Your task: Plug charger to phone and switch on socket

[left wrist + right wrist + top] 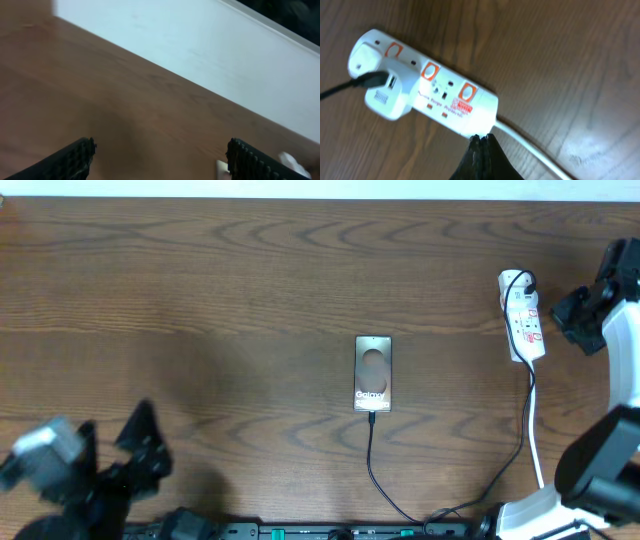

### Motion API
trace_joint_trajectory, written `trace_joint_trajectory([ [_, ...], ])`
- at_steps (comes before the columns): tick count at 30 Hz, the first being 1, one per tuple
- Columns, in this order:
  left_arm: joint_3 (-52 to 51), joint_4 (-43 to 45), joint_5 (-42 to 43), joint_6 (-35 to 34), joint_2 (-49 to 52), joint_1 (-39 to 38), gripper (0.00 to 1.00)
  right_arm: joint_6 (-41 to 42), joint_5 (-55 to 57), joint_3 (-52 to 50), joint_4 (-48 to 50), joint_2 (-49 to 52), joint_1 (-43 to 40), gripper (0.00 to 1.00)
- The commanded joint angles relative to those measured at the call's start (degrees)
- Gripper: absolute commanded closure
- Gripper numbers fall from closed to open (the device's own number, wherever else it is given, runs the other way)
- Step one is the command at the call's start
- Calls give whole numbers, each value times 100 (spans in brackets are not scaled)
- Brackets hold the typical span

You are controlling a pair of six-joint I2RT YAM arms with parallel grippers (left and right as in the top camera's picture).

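The right gripper [481,142] has its black fingers pressed tight together with nothing between them. The joined tips hover beside the power strip [435,95], higher than it and clear of it. The strip is a narrow white plastic bar with rounded ends and red-framed switches along its top face. Seen from overhead, its long axis runs near-to-far with a slight tilt, close to the table's right edge. The right arm crowds its outer side, and bare wood lies on its inner side. A boxy white adapter [385,95] fills the strip's far end, and the thin black charger cable [345,87] enters it there. A thicker white cord [530,150] leaves the near end.

From overhead, the charger cable drops beside the strip toward the table's near edge, runs along it, then curves up to the phone [373,373]. It meets the phone's near short edge, but the connector is too small to tell whether it is seated. The phone lies flat mid-table with its long axis near-to-far, silvery-grey face up and "Galaxy" lettering at the near end. Wide brown wood-grain table [200,300] surrounds it to the left and far side.

The left gripper [161,147] is spread wide and holds nothing. Its ribbed black fingers [75,160] are above bare wood by the near left corner, well apart from the phone. Its camera faces a smooth white panel [200,50] along the table's edge.
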Motion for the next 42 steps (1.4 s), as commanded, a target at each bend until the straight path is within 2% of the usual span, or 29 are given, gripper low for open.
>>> trace_joint_trajectory([
  [1,26,-354,-76,-44,-632,564,14,-101,76,354,26,363,-24,99],
  [7,26,-1193,-76,-44,-1325,896,14,-81,-245,874,39,986,-22,99],
  [13,26,-2861,-79,-74,-1561,953,14,52,-1141,1502,42,1764,-20,99],
  [22,26,-2846,-76,-92,-1565,1307,14,179,-1209,1611,219,2135,-17,99],
  [33,26,-2846,-76,-92,-1565,1316,14,455,-1213,1606,387,2177,33,99],
  [42,26,-2844,-74,-92,-1565,1316,14,428,-1093,1606,428,2905,179,99],
])
